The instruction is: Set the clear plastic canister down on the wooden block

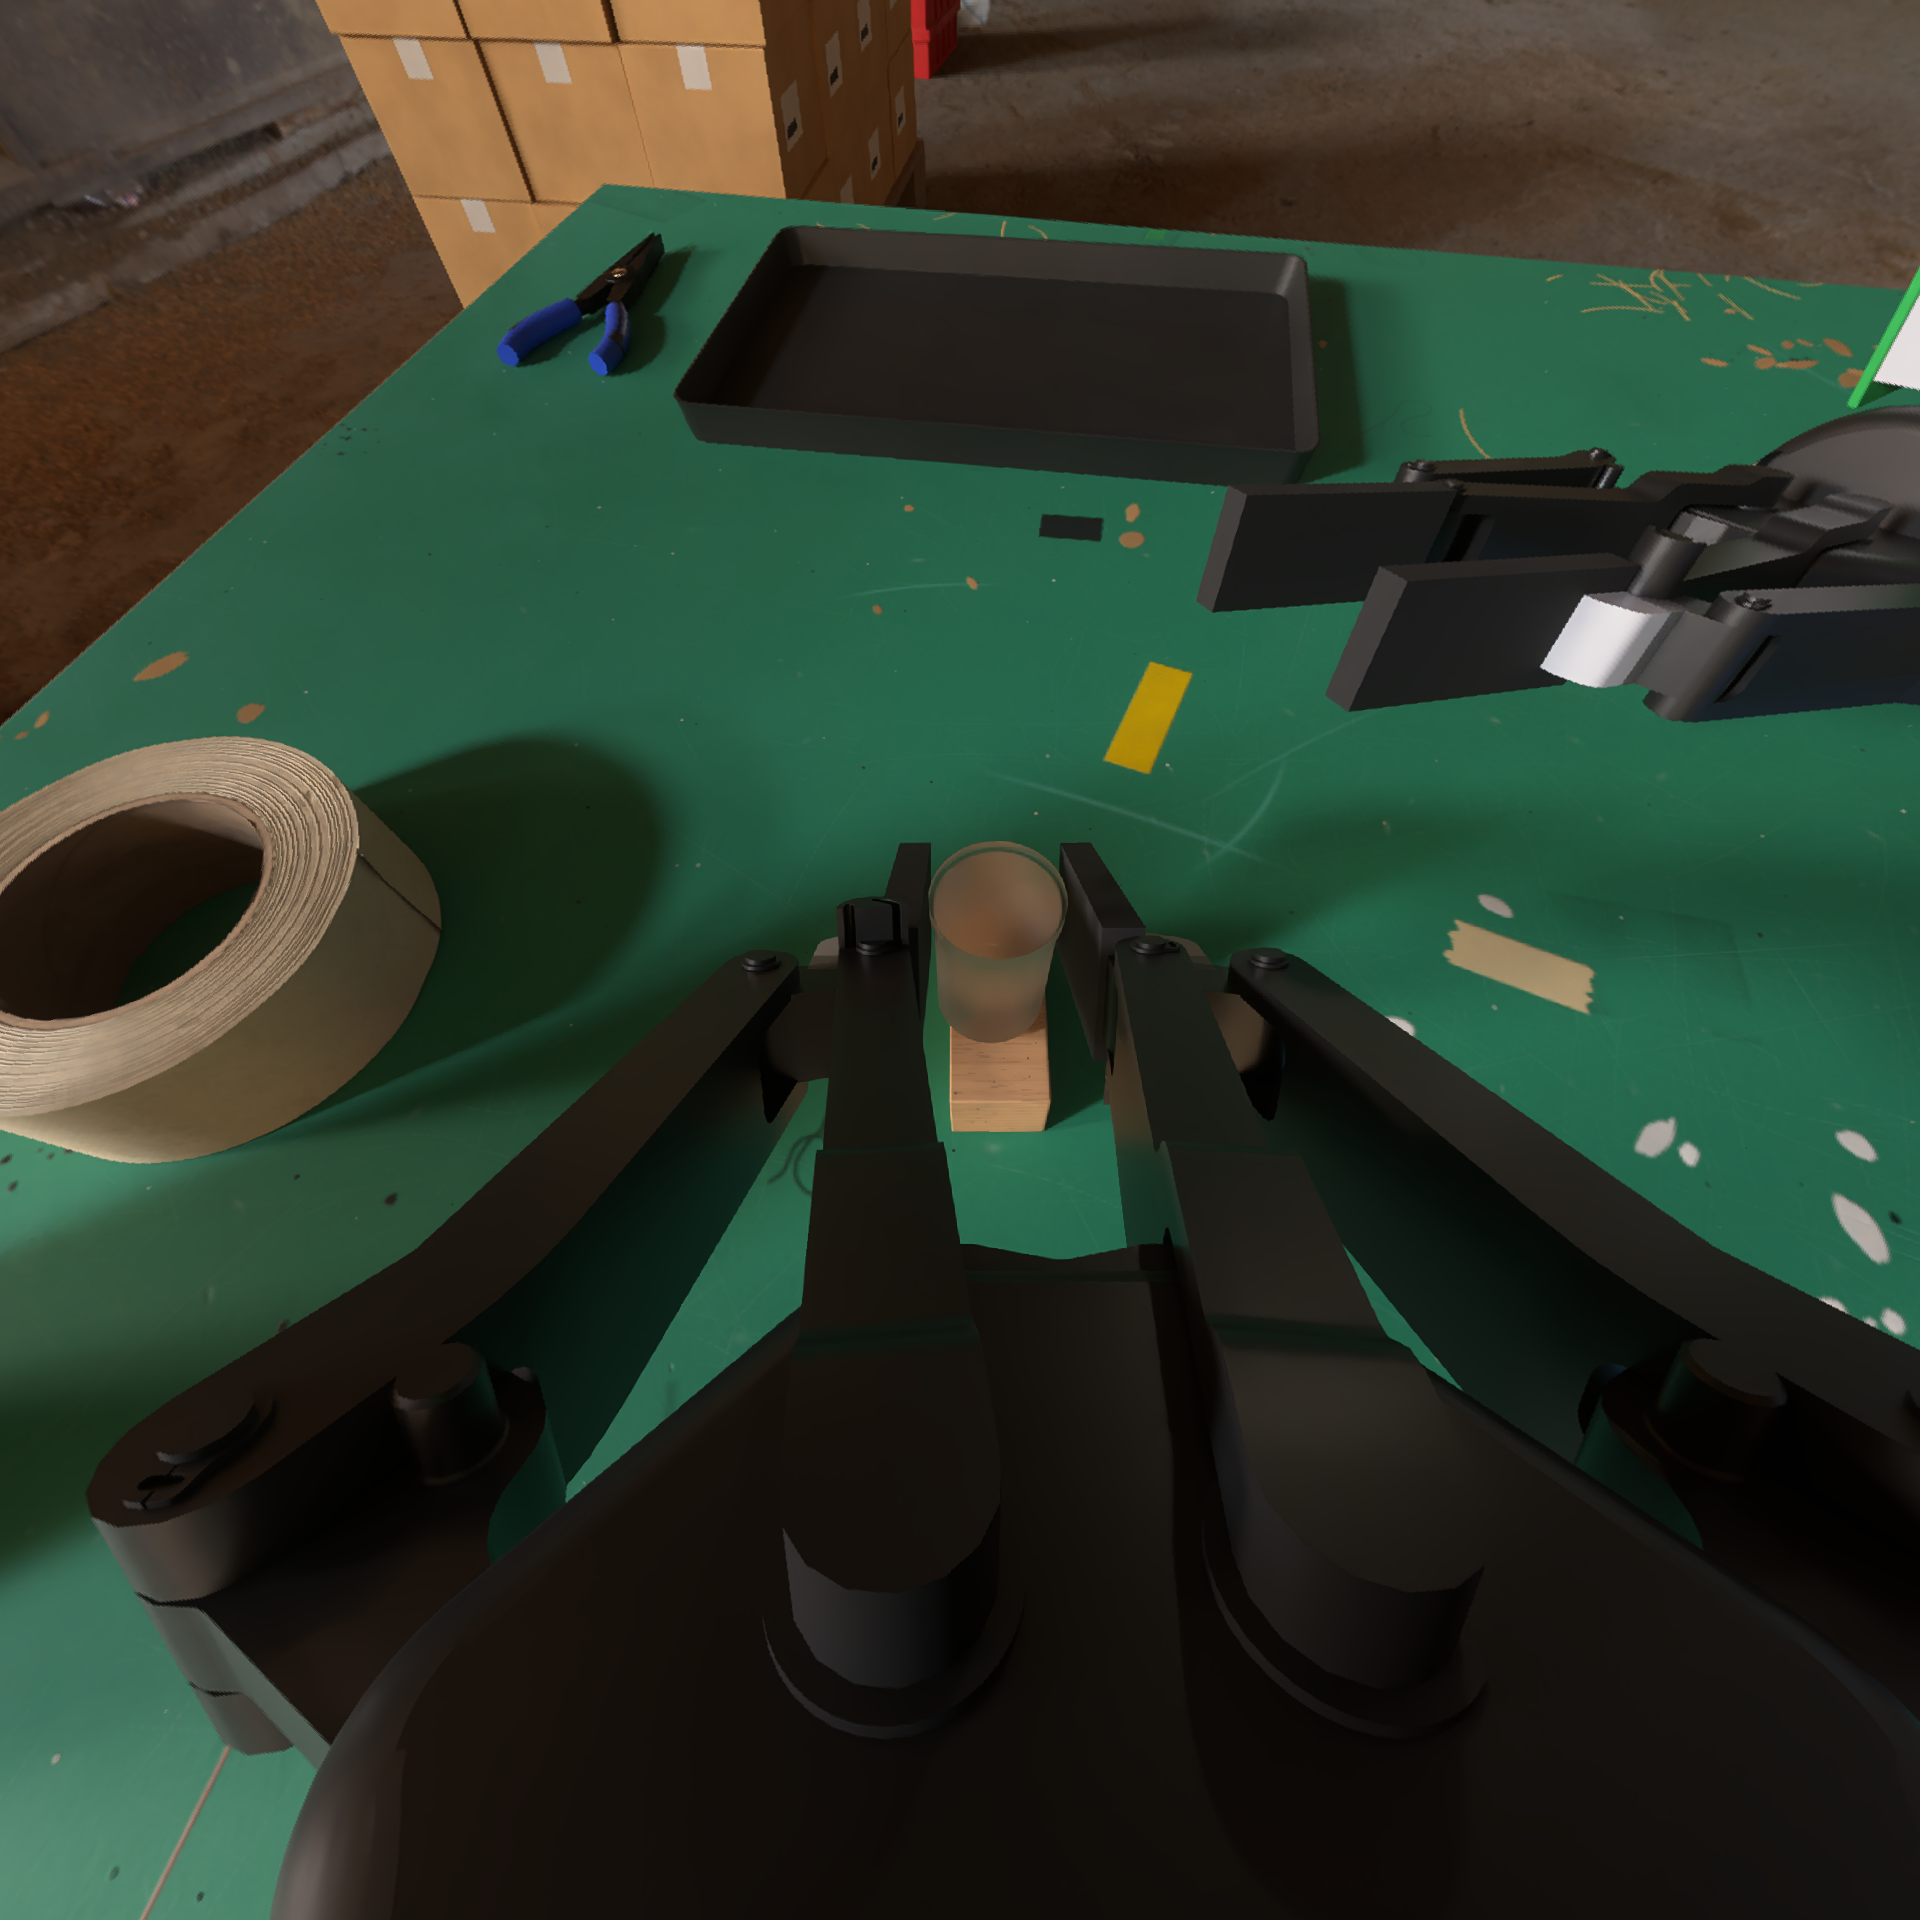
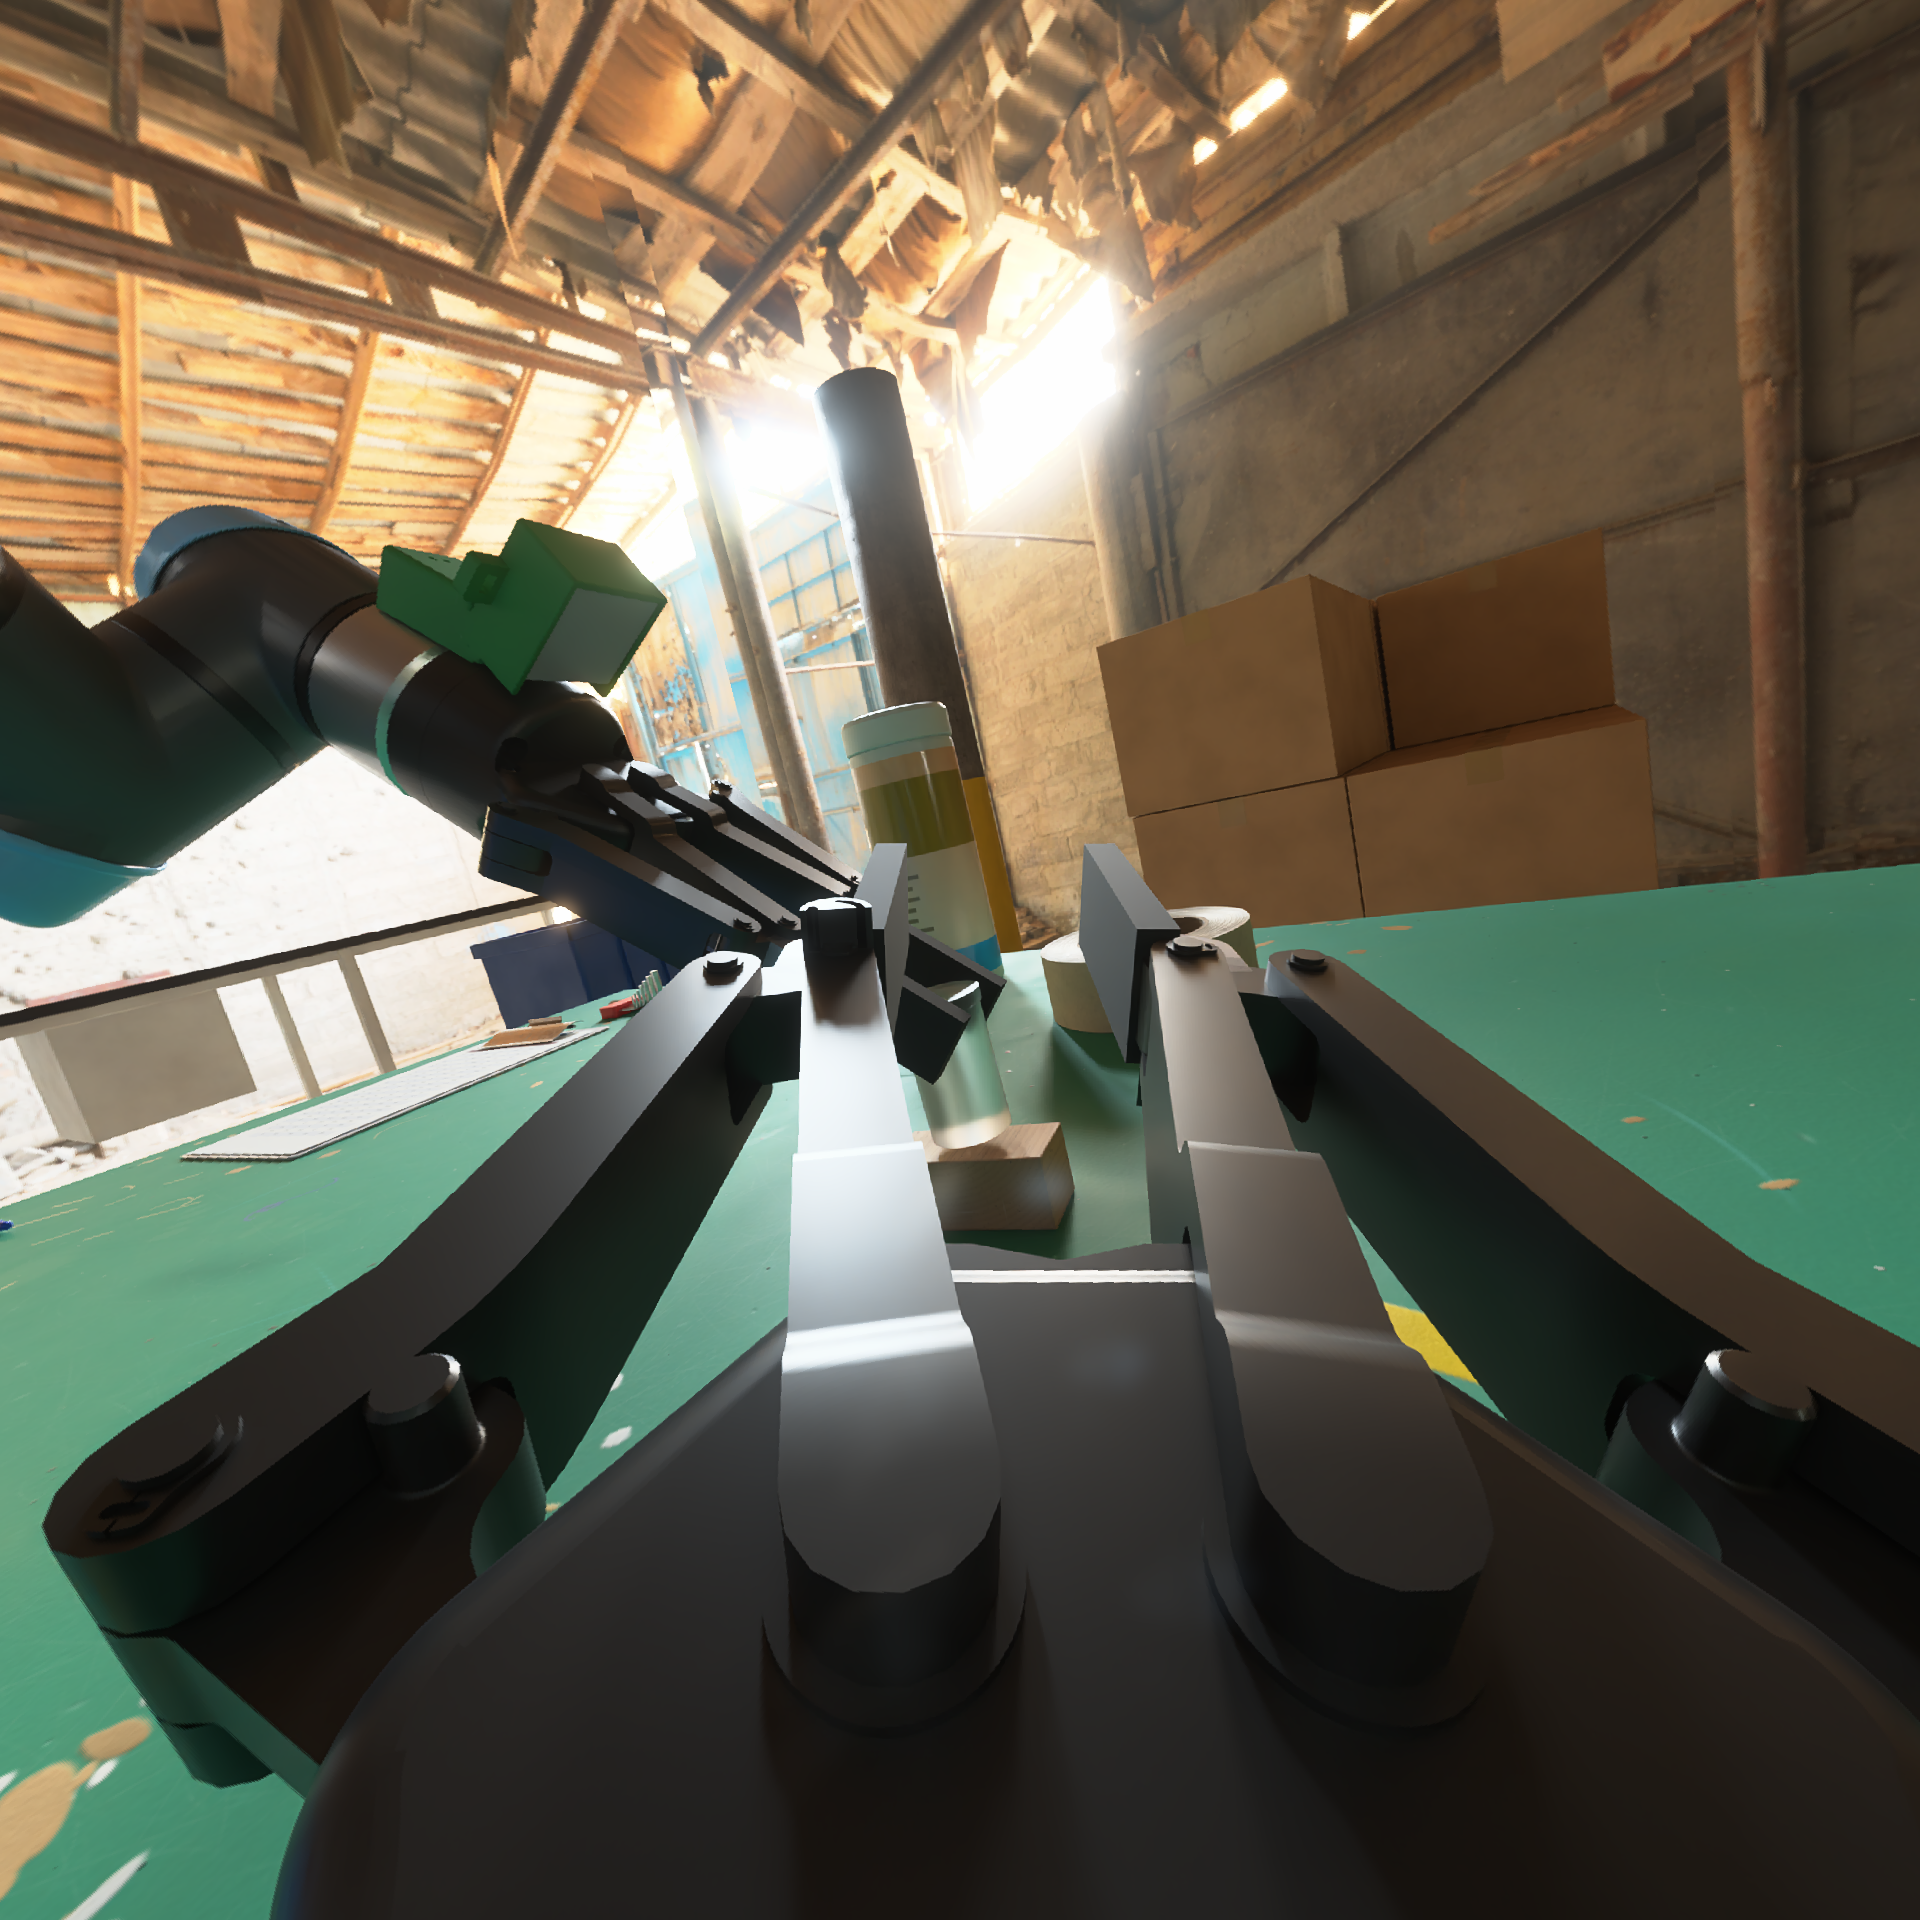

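**Canister between the left fingers, base on the block**

Left gripper (image 1: 995, 914): the clear plastic canister (image 1: 995, 951) is seen standing between its two fingers, mouth up. The left-hand pad appears pressed against the canister wall; on the other side a sliver of gap may remain, and firm contact there cannot be confirmed from the left wrist view. From the right wrist view the same gripper (image 2: 940, 1023) is seen reaching down from the upper left with both fingers closed around the canister (image 2: 966, 1091), so it is recorded as grasping it.

The canister base is seen touching the top face of the wooden block (image 1: 997, 1086). In the right wrist view the canister leans slightly, its lower end resting on the block (image 2: 1003, 1179).

Right gripper (image 2: 992, 935): its fingers are spread apart with nothing between them. It is held low over the green table (image 1: 727, 644), near the block and aimed toward it; in the left wrist view it (image 1: 1273, 592) enters from the right edge.

Farther out: a roll of brown tape (image 1: 197, 935) lies to the left of the block, a yellow tape strip (image 1: 1147, 717) beyond it, then a black tray (image 1: 1008, 353) and blue-handled pliers (image 1: 587, 307) near the far edge. A tall capped bottle (image 2: 914, 821) is noted behind the canister in the right wrist view. Cardboard boxes (image 1: 582, 104) are stacked off the table.
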{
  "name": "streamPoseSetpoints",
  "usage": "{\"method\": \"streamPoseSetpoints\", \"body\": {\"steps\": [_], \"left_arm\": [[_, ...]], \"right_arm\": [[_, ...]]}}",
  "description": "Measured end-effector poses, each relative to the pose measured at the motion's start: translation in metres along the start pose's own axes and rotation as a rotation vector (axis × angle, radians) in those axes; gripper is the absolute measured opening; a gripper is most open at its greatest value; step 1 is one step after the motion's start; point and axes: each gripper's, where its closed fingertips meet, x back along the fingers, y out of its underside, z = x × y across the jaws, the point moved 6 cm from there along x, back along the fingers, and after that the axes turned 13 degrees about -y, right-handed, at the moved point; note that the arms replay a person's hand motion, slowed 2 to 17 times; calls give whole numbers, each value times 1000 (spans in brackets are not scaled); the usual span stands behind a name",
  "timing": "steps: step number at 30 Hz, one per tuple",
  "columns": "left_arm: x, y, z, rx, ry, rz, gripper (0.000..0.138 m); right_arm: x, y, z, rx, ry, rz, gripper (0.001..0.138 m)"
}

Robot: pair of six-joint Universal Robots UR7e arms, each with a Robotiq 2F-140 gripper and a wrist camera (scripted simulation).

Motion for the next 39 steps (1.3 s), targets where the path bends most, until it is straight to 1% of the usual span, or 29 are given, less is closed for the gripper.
{"method": "streamPoseSetpoints", "body": {"steps": [39], "left_arm": [[-2,3,2,-9,-5,-11,33]], "right_arm": [[-3,2,-1,-2,-11,-18,44]]}}
